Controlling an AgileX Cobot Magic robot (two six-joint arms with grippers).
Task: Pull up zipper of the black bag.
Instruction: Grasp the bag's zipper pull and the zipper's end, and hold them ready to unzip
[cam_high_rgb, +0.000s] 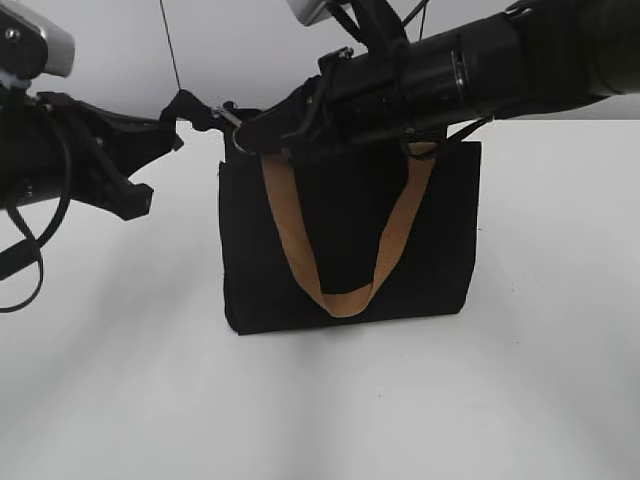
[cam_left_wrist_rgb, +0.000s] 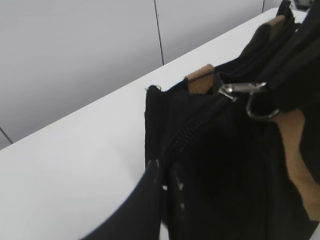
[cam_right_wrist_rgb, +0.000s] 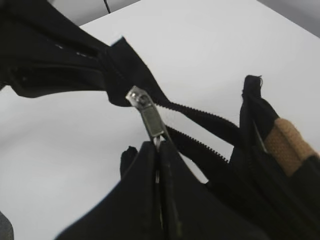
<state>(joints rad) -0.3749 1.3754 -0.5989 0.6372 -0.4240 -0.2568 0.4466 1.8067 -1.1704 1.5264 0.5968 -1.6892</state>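
Nearest the exterior camera lies bare white table (cam_high_rgb: 320, 420), and on it, upright and roughly central, stands the black bag (cam_high_rgb: 350, 235) with a tan webbing handle (cam_high_rgb: 345, 290) looping down its front panel. It stands that way so its top edge, where the zipper (cam_right_wrist_rgb: 200, 112) runs, faces the two arms. In the right wrist view the right claw (cam_right_wrist_rgb: 159, 150) is closed on the silver zipper pull (cam_right_wrist_rgb: 150, 117), fingers pinched together around the tab, the slider sitting at the point of a V where the two tooth rows still part toward the bag; the grip on the tab gives a line of pull along the track. The left claw (cam_left_wrist_rgb: 162, 175) is closed on the bag's corner fabric at the end of the zipper, judging by the left wrist view, though the dark cloth makes the contact hard to confirm; it likely serves as an anchor against the pull. Farther back, the right arm (cam_high_rgb: 470, 65) reaches in from the upper right, nearly level, across the bag's top to its left end, while the left arm (cam_high_rgb: 70, 160) comes from the left edge at similar height.
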